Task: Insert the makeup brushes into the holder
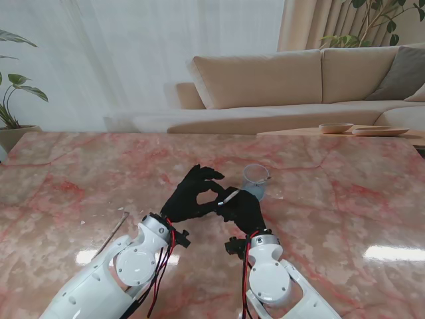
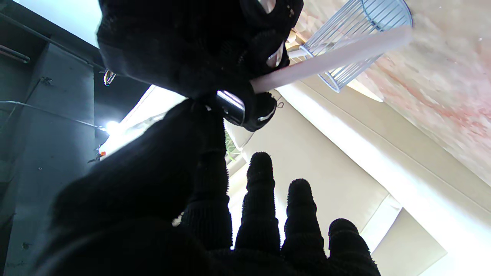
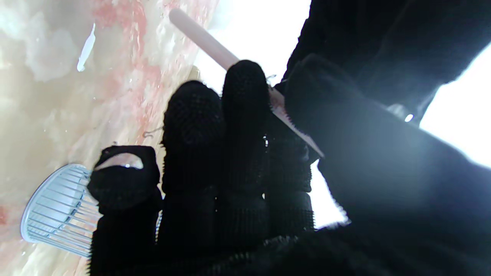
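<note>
A pale pink makeup brush with a silver metal ferrule point(image 2: 330, 57) is gripped in the black-gloved right hand point(image 1: 244, 207), fingers closed around its shaft. The black-gloved left hand point(image 1: 194, 195) is pressed against it at the ferrule end with thumb and forefinger, the other fingers spread; whether it truly pinches the brush cannot be told. Just beyond both hands, the white wire-mesh cup holder point(image 1: 255, 181) stands upright on the pink-veined marble counter point(image 1: 345, 199). The step is judged a hand-to-hand regrasp before insertion; next, the handle must be aimed into the holder's mouth. The bristles are hidden. A thin stick point(image 1: 111, 234), perhaps another brush, lies by the left arm.
</note>
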Controlling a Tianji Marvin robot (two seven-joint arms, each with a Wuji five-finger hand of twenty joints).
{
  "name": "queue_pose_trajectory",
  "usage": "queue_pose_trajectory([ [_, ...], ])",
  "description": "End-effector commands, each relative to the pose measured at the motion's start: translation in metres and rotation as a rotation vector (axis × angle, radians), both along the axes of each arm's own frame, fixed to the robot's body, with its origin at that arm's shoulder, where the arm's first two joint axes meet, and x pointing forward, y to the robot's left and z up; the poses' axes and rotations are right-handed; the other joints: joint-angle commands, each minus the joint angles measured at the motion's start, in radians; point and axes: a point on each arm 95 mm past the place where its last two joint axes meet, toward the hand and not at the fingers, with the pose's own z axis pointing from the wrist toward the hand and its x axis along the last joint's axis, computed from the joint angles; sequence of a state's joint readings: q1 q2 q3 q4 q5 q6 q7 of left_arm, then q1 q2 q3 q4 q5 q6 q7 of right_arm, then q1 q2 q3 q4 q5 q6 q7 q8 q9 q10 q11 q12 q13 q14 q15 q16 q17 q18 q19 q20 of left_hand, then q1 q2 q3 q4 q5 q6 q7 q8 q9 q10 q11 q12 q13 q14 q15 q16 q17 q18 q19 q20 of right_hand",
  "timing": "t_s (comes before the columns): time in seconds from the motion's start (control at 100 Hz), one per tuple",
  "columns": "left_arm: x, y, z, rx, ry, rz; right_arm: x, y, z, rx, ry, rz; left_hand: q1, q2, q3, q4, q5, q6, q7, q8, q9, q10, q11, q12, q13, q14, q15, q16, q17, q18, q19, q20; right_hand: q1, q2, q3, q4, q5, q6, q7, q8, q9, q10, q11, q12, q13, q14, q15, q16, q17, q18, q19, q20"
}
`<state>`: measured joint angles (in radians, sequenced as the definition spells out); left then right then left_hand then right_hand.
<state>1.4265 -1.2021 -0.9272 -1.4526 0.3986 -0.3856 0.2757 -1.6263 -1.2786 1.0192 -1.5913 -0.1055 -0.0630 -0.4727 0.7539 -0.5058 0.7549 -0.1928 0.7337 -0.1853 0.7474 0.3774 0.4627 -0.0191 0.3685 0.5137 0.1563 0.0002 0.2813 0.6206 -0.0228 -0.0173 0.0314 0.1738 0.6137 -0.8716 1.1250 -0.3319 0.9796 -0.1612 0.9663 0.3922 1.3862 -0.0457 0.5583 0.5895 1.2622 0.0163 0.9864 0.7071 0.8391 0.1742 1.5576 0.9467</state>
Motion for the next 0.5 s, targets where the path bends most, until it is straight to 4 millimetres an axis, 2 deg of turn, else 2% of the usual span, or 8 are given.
queue_pose_trajectory([
  [0.0, -0.0021, -0.0007, -0.0039, -0.002, 0.006, -0.004, -0.0026, 0.0016, -0.0027, 0.011, 0.022, 0.000, -0.002, -0.006, -0.032, 0.023, -0.031, -0.026, -0.042, -0.033, -0.023, -0.008, -0.017, -0.017, -0.055, 0.013, -0.031, -0.009, -0.001, -0.006, -0.033, -0.019, 0.046, 0.027, 0.056, 0.051, 0.047, -0.010, 0.054, 0.022, 0.049, 0.035, -0.009, 0.002, 0.054, -0.017, 0.029, 0.025, 0.023, 0.009, 0.006, 0.033],
  [0.11, -0.0014, 0.0000, -0.0035, -0.003, -0.001, -0.008, -0.0026, 0.0009, -0.0022, 0.013, 0.027, -0.006, -0.052, 0.010, 0.026, 0.028, -0.045, -0.004, -0.143, -0.075, -0.028, -0.006, -0.020, -0.035, -0.056, 0.014, -0.035, -0.013, -0.001, -0.005, -0.033, -0.019, 0.046, 0.028, 0.057, 0.051, 0.046, -0.006, 0.055, 0.020, 0.050, 0.037, -0.008, 0.003, 0.054, -0.016, 0.033, 0.026, 0.026, 0.014, 0.005, 0.038],
  [0.26, -0.0012, 0.0019, -0.0030, -0.012, -0.009, -0.006, -0.0023, -0.0012, -0.0020, 0.016, 0.035, -0.019, -0.130, 0.041, 0.099, 0.089, -0.082, 0.006, -0.246, -0.078, -0.031, -0.010, -0.023, -0.045, -0.056, 0.015, -0.039, -0.016, -0.001, -0.004, -0.033, -0.022, 0.046, 0.026, 0.056, 0.050, 0.047, -0.005, 0.056, 0.017, 0.051, 0.039, -0.007, 0.002, 0.054, -0.017, 0.038, 0.026, 0.034, 0.017, 0.007, 0.047],
  [0.49, -0.0020, 0.0041, -0.0031, -0.023, -0.015, 0.001, -0.0024, -0.0044, -0.0021, 0.024, 0.051, -0.046, -0.140, 0.033, 0.101, 0.093, -0.117, 0.010, -0.286, -0.087, -0.035, -0.013, -0.025, -0.048, -0.059, 0.012, -0.043, -0.020, -0.002, -0.003, -0.034, -0.023, 0.045, 0.028, 0.056, 0.051, 0.046, -0.002, 0.057, 0.013, 0.052, 0.039, -0.005, 0.002, 0.055, -0.018, 0.049, 0.028, 0.042, 0.020, 0.011, 0.056],
])
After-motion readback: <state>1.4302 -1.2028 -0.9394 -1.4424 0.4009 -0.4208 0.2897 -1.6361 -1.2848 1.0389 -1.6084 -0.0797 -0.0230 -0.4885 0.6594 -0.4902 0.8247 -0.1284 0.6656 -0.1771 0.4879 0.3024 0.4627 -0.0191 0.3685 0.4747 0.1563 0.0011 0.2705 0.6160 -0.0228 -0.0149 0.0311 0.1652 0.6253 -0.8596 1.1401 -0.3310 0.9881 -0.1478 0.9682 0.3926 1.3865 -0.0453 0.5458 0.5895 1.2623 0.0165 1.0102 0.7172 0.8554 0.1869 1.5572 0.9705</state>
